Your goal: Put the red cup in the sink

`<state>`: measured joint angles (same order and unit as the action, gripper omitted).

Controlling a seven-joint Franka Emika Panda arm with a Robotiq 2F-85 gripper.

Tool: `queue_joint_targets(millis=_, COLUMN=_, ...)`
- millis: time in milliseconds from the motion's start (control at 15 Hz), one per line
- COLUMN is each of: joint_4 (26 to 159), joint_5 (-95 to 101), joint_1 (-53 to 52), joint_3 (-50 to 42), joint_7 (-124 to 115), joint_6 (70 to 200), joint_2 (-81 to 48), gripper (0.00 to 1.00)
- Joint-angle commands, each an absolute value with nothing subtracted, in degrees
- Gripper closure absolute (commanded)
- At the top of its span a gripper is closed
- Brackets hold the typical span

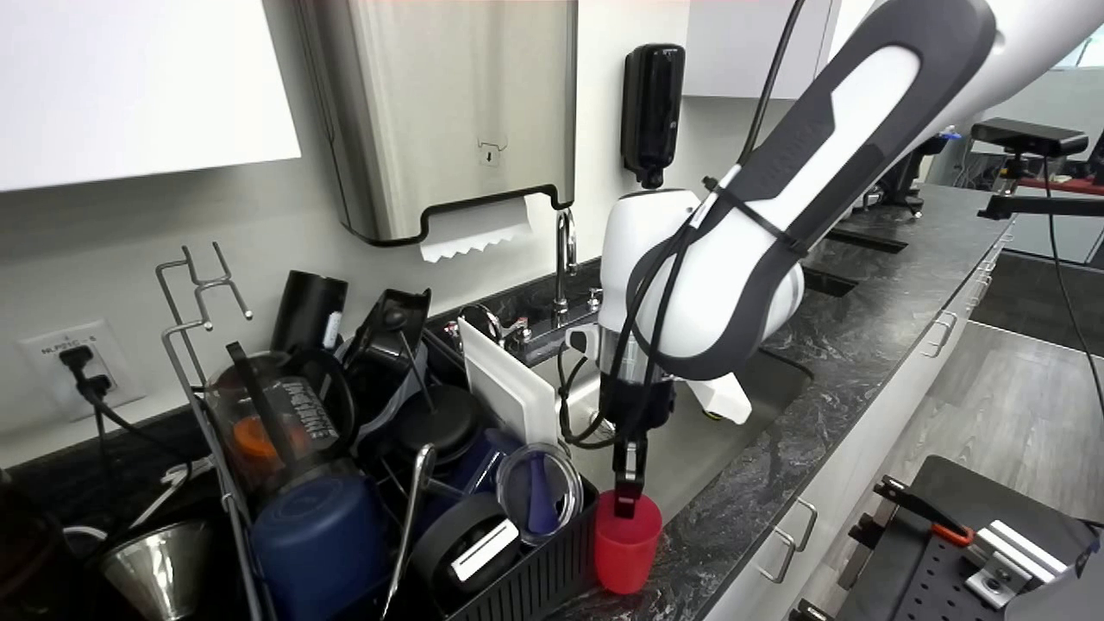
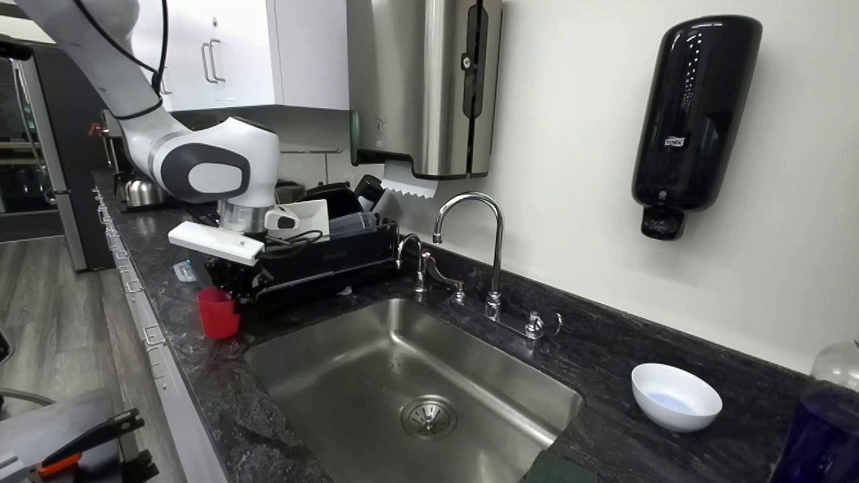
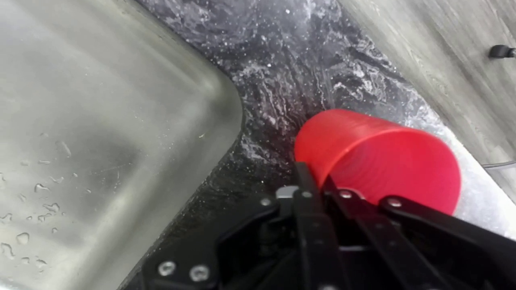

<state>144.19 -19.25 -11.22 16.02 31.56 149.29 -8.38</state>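
Observation:
The red cup [image 1: 628, 552] stands roughly upright by the sink's corner, on the dish rack side; it also shows in an exterior view [image 2: 218, 318] and in the wrist view [image 3: 332, 133]. My gripper [image 3: 314, 171] is shut on the cup's rim, one finger inside and one outside. The gripper also shows in both exterior views [image 1: 627, 496] [image 2: 239, 280]. I cannot tell whether the cup's base touches the counter. The steel sink [image 2: 322, 396] lies beside the cup, its basin bare around the drain; its corner shows in the wrist view [image 3: 161, 100].
A black dish rack [image 1: 535, 565] full of dishes stands right beside the cup. A chrome faucet [image 2: 496, 268] rises behind the sink. A white bowl [image 2: 674, 397] and a bottle of dark-blue liquid [image 2: 822, 429] stand past the sink. The counter's front edge is close to the cup.

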Motion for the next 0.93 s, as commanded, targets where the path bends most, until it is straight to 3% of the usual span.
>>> queue_joint_targets(millis=0, joint_4=146.21, joint_5=-16.12, joint_1=-10.75, joint_3=16.0, joint_7=28.42, joint_6=144.23, joint_2=-2.23, gripper=0.99)
queue_joint_targets(millis=467, joint_4=148.1, joint_5=-13.13, joint_1=-12.22, joint_3=12.96, joint_7=25.15, joint_6=133.66, joint_2=10.65, gripper=0.99)
queue_joint_targets(millis=867, joint_4=148.91, joint_5=-12.39, joint_1=-10.02, joint_3=5.54, joint_7=23.88, joint_6=134.53, joint_2=15.14, gripper=0.99)
